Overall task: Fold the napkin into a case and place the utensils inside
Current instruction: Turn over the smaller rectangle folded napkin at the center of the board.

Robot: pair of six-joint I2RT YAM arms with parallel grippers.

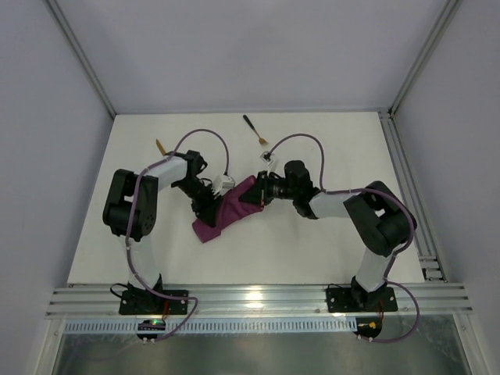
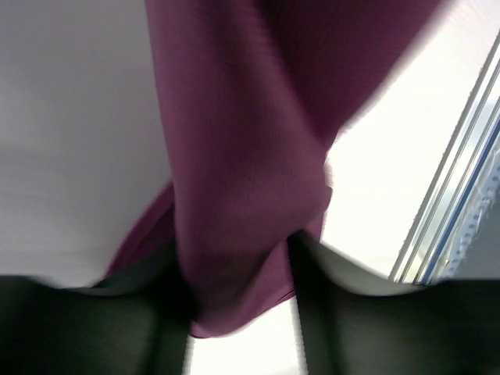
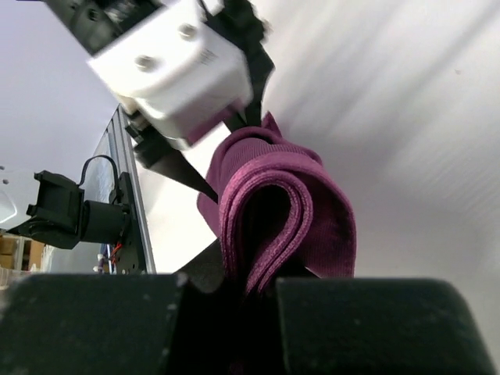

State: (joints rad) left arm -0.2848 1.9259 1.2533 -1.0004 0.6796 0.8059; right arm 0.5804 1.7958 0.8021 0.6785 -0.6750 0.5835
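Observation:
The magenta napkin [image 1: 233, 208] hangs folded and bunched between my two grippers over the middle of the table. My right gripper [image 1: 260, 191] is shut on its upper right end; in the right wrist view the folded layers [image 3: 312, 211] curl out of the pinched jaws [image 3: 258, 285]. My left gripper [image 1: 209, 205] has the lower left part of the cloth [image 2: 242, 156] between its fingers [image 2: 351, 312], and the cloth touches both. The fork [image 1: 255, 131] lies at the back centre. The knife [image 1: 160, 146] lies at the back left, partly hidden by the left arm.
The white table [image 1: 328, 242] is walled by grey panels on the left, back and right. An aluminium rail [image 1: 410, 203] runs along its right edge and another [image 1: 258, 299] along the front, between the arm bases.

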